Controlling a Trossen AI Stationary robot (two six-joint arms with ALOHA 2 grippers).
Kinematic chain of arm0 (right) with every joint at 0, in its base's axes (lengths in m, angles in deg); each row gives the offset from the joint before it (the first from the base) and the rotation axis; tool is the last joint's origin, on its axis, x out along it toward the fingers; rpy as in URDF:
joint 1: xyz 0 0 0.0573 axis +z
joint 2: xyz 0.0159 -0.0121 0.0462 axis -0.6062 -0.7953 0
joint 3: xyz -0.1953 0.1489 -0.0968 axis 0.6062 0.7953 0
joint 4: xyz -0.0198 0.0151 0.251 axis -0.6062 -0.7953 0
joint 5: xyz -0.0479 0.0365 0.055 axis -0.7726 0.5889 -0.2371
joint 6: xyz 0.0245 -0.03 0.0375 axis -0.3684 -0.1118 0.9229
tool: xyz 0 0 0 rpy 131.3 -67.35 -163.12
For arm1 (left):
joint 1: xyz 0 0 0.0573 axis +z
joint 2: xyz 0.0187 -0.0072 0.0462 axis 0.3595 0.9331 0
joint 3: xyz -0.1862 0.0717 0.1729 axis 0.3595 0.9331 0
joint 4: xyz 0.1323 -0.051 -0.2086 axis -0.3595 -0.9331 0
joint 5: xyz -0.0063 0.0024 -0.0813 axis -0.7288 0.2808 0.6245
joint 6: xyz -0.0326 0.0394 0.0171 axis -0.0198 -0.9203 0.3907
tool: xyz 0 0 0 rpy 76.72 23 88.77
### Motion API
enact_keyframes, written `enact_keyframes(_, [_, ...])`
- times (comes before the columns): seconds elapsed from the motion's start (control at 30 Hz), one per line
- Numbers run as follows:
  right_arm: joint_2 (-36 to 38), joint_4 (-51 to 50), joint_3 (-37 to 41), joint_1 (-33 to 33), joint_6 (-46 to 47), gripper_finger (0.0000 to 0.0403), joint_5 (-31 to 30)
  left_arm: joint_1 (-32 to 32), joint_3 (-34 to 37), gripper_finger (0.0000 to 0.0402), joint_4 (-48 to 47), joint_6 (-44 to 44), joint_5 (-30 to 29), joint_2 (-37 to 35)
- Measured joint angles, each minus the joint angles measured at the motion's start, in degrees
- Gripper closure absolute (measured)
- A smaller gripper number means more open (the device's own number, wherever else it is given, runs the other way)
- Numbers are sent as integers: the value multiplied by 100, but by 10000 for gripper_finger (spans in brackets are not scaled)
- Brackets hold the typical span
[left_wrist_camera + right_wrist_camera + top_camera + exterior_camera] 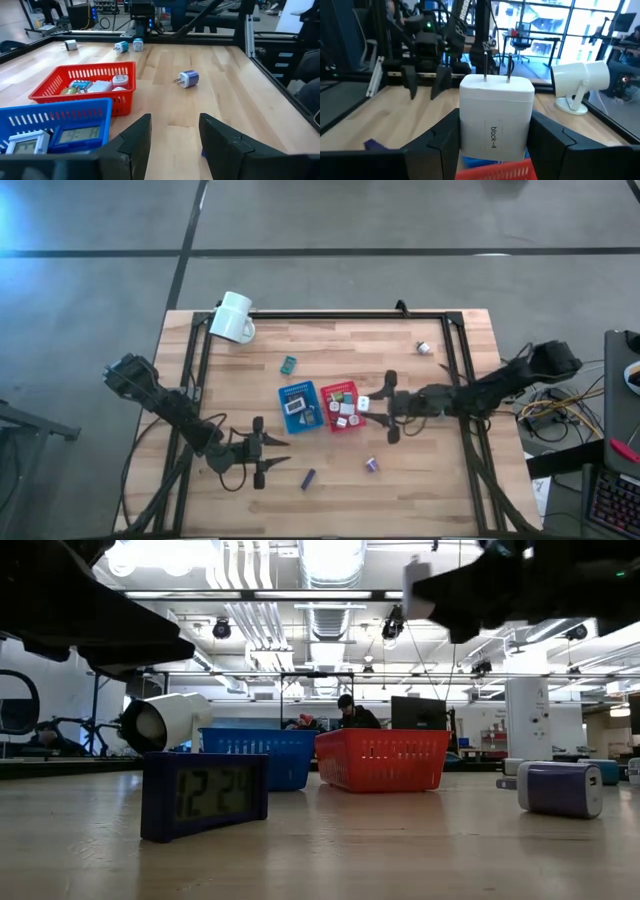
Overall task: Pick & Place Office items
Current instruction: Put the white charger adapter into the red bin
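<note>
My right gripper is shut on a white plug block labelled "block-4", just above the right rim of the red tray. The red tray holds several small items, and the blue tray beside it holds small clocks. My left gripper stands open near the front left with nothing between its fingers. Loose on the table lie a purple plug, a dark blue clock, a teal piece and a white piece. My right gripper pinches the white block by its two opposite side faces between its two fingers. The fingers lie level and come from the table's right. The block is lifted clear, with its two prongs pointing up.
A white lamp-like device stands on its base at the far left corner. A black frame runs along the table's edges. Bare wood shows between my left gripper and the trays, and along the near edge around the dark blue clock and the purple plug.
</note>
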Motion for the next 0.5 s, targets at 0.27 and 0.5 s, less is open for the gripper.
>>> enact_keyframes(0.27, [-1263, -259, -1017, -923, 153, 231, 1243, 16, 4, 234, -133, 107, 42, 0])
enact_keyframes(0.5, [-1942, -2373, -1826, -1296, 435, 231, 1392, 15, 11, 236, -367, 467, 346, 0])
